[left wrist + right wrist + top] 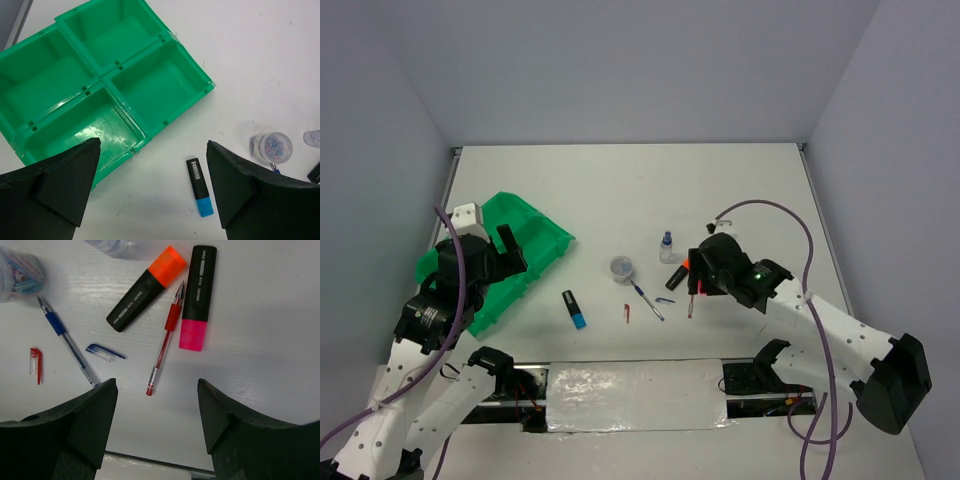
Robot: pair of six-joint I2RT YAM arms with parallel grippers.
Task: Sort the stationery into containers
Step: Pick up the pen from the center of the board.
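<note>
The green four-compartment tray (542, 225) lies at the left; all four compartments look empty in the left wrist view (102, 80). My left gripper (498, 258) is open and empty above the tray's near side, and its jaws (154, 190) frame bare table beside the blue-ended highlighter (199, 186) (574, 309). My right gripper (698, 278) is open and empty. In its wrist view (157, 410) it hovers just short of the red pen (165, 342), the orange highlighter (145, 290) and the pink highlighter (197, 297). The blue pen (65, 337) lies to their left.
A round clear tub (621, 267) (272, 146) and a small blue-capped bottle (666, 247) stand mid-table. A loose blue pen cap (105, 352) and red cap (35, 365) lie by the pens. The table's near edge runs just behind my right gripper.
</note>
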